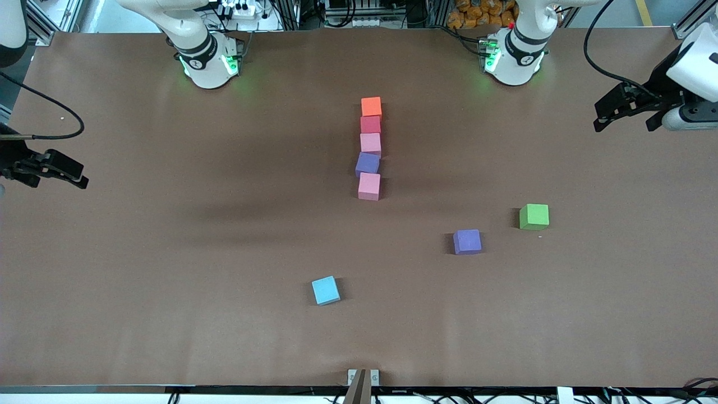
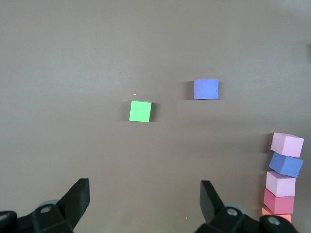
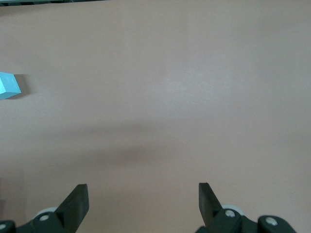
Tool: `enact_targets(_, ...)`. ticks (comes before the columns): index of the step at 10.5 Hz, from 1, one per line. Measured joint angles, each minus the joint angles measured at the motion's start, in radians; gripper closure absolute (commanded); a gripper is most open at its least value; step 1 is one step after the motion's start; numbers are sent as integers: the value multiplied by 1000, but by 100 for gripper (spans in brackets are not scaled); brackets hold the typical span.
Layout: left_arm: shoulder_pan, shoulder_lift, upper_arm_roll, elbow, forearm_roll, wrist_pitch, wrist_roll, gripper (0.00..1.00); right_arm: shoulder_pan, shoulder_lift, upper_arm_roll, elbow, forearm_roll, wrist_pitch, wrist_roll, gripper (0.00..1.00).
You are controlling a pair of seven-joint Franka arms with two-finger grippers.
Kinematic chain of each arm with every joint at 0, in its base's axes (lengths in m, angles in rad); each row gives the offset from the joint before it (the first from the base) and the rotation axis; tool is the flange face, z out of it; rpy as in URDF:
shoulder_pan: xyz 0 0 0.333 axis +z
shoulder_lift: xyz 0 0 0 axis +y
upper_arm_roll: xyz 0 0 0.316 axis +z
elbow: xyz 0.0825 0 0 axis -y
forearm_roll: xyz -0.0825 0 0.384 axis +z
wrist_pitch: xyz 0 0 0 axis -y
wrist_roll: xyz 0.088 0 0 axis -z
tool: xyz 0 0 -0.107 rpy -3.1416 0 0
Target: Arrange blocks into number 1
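Observation:
Five blocks lie in a line down the middle of the table, running toward the front camera: orange [image 1: 371, 106], red [image 1: 370, 124], pink [image 1: 370, 143], purple [image 1: 367, 164], slightly turned, and pink [image 1: 369, 186]. The left wrist view shows the same line at its edge, from the pink block [image 2: 287, 144] to the orange one [image 2: 277, 212]. My left gripper [image 1: 625, 124] [image 2: 144, 187] hangs open and empty over the left arm's end of the table. Over the right arm's end, my right gripper [image 1: 78, 175] [image 3: 143, 189] is also open and empty. Both are far from the line.
A loose purple cube [image 1: 467, 242] [image 2: 206, 89] and a green cube [image 1: 534, 216] [image 2: 140, 111] lie toward the left arm's end, nearer the front camera than the line. A light blue cube [image 1: 325, 290] [image 3: 8, 86] lies nearer still, by the middle.

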Motion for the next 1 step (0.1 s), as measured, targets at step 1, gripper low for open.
enact_targets(1, 0, 0, 0, 2, 0, 0, 0, 0, 0, 0, 0, 0, 0, 0, 0, 0)
